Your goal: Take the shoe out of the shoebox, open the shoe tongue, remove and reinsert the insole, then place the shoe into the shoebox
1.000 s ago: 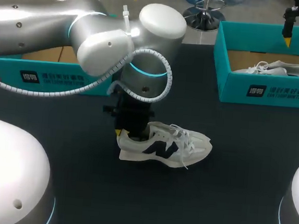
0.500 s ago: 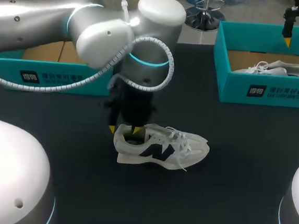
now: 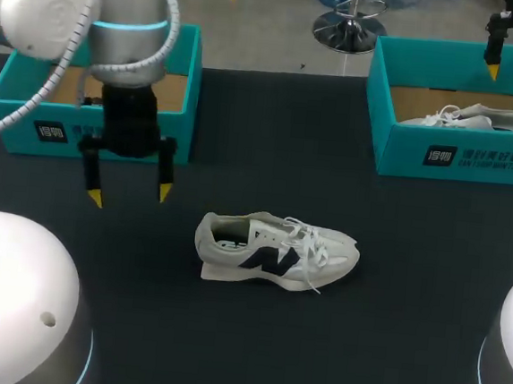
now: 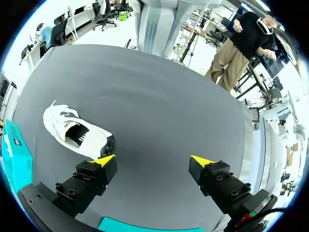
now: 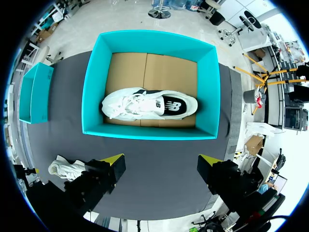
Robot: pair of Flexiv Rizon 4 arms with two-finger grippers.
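Left pincer [image 3: 129,194] drawn back from shoe [image 3: 274,252], fingers apart, right pincer [image 5: 161,158] apart over shoebox [image 5: 149,131]

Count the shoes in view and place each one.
2. One shoe lies on the table; a second shoe lies in the right box. The left arm hides part of the left box, so more may be hidden.

Your head view looks down from behind the robot. Both wrist views sit high above the table, and all three share the loose shoe [image 3: 274,252].
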